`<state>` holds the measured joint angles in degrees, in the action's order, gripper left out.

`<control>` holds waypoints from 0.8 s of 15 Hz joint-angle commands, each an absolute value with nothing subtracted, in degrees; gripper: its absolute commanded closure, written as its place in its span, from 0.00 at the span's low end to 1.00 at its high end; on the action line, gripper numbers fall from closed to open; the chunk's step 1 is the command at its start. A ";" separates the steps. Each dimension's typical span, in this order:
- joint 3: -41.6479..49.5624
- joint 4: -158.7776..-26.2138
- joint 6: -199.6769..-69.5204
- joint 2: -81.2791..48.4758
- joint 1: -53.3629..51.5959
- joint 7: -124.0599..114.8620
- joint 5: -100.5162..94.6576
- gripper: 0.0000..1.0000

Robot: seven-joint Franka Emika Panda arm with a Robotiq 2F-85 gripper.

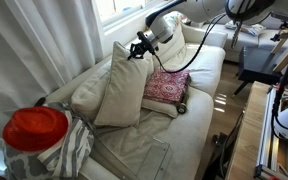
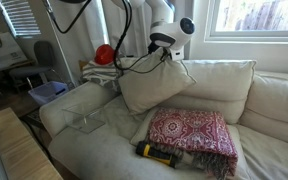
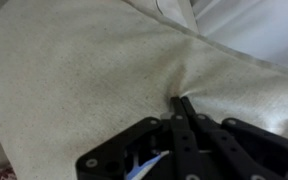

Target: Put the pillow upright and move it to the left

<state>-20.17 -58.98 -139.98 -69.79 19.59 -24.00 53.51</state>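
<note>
The cream-white pillow (image 1: 119, 90) stands upright on the sofa, leaning against the back cushions; it also shows in the exterior view (image 2: 154, 82) and fills the wrist view (image 3: 84, 80). My gripper (image 1: 139, 47) is at the pillow's top corner, also seen in the exterior view (image 2: 164, 55). In the wrist view the two black fingers (image 3: 184, 103) are closed together, pinching a fold of the pillow's fabric, which puckers at the fingertips.
A red-pink patterned folded blanket (image 2: 192, 135) lies flat on the seat beside the pillow, with a black and yellow object (image 2: 159, 153) in front of it. A clear plastic box (image 2: 89, 122) sits on the seat. A red object (image 1: 36, 128) is near the sofa arm.
</note>
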 commanded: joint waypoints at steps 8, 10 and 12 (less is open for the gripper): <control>-18.53 -63.97 -135.83 -66.12 18.43 -18.85 59.49 0.99; -18.17 -64.95 -131.89 -64.79 17.08 -14.73 59.98 0.99; -17.58 -66.30 -128.93 -62.87 15.23 -11.82 59.73 0.99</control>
